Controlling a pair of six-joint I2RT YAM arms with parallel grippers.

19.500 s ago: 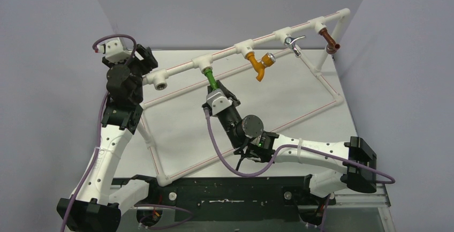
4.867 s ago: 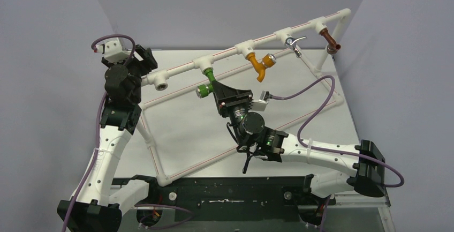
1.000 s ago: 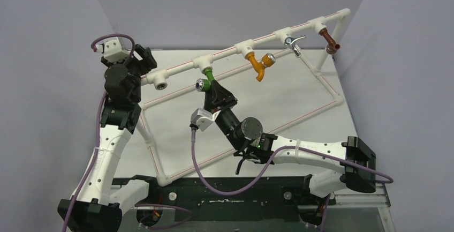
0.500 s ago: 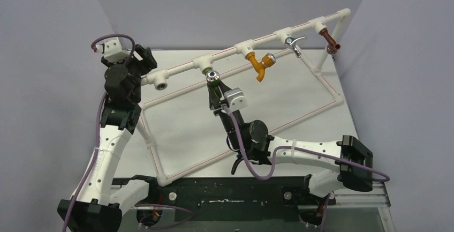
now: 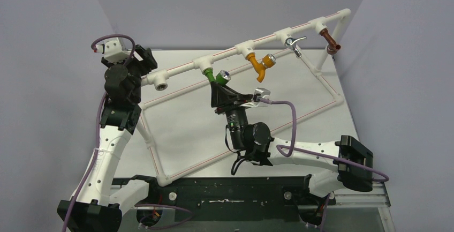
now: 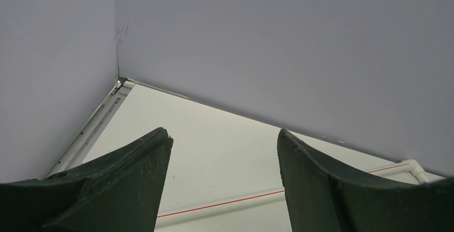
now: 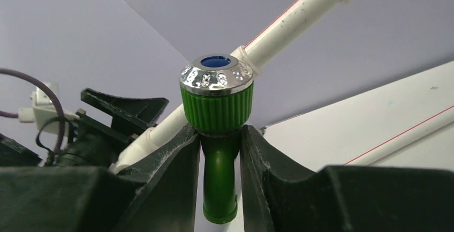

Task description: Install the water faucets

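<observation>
From above, the right hand [image 5: 221, 88] is clenched on the green tap [image 5: 210, 74]. The tap's threaded end sits in a tee of the white pipe [image 5: 176, 70] above the tabletop [image 5: 278, 98], and its silver knob [image 5: 222, 75] points up and to the right. The left hand [image 5: 140, 56] hangs near the pipe's left end.

The left wrist view shows that hand's fingers [image 6: 128, 184] spread, with nothing between them.

The right wrist view shows 2 fingers [image 7: 171, 173] pinching the tap's neck just under the knob.

To do this step well, I judge the wrist should turn about the thread's own axis. It should grip firmly without pushing sideways, so the thread does not cross and the pipe does not flex.
</observation>
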